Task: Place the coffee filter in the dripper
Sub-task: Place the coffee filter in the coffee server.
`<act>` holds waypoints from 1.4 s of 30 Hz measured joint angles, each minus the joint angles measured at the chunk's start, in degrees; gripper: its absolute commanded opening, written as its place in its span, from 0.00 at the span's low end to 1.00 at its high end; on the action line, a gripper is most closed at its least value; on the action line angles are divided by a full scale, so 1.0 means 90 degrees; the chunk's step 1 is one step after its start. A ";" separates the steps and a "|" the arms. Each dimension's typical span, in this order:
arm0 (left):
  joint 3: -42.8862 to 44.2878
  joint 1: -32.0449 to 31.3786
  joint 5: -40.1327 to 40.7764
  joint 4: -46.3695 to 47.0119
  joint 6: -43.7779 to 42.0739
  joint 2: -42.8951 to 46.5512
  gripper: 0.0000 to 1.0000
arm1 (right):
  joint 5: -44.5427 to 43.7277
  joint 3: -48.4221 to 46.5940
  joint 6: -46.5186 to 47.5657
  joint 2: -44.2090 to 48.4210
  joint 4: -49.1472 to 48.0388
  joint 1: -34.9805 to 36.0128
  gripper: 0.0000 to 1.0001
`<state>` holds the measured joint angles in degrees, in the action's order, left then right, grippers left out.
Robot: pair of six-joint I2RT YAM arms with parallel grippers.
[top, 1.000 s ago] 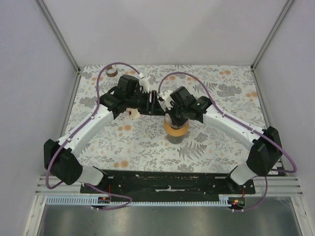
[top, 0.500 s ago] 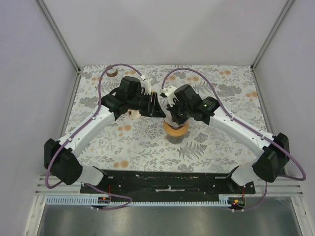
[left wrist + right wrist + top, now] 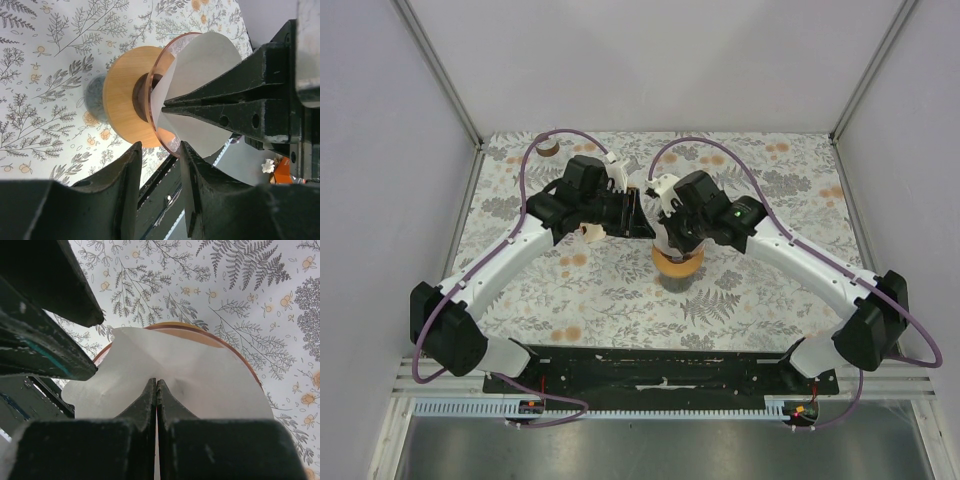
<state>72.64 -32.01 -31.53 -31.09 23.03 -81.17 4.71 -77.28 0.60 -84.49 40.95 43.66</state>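
At the dripper [image 3: 122, 95] rim, right jaws clench the filter [image 3: 200, 375]; left jaws gape

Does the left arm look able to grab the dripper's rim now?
Probably yes: the left end effector is open, the dripper rim at its fingertips; the right end effector only pinches the filter.

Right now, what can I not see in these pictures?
Top view: the right gripper and left gripper cover most of the coffee filter; only the base of the dripper shows.
Right wrist view: paper and fingers hide how deep the filter sits.
Top view: small brown object, far left corner, too small to name.
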 measured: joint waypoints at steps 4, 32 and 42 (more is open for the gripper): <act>0.0000 -0.0032 0.0070 -0.0005 -0.0046 0.0000 0.42 | 0.0046 -0.0199 0.0005 0.0000 0.0085 0.0000 0.10; 0.0002 -0.0066 0.0209 -0.0015 -0.0182 -0.0002 0.42 | -0.1401 0.0481 -0.0466 0.1311 -0.0080 -0.0515 0.59; 0.0002 -0.0066 0.0393 -0.0015 -0.0216 -0.0066 0.42 | -0.1183 0.1158 -0.0593 0.1052 -0.0527 -0.0617 0.60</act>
<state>72.66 -32.60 -27.99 -31.22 21.08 -81.76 -5.93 -66.85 -4.73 -75.02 36.21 38.11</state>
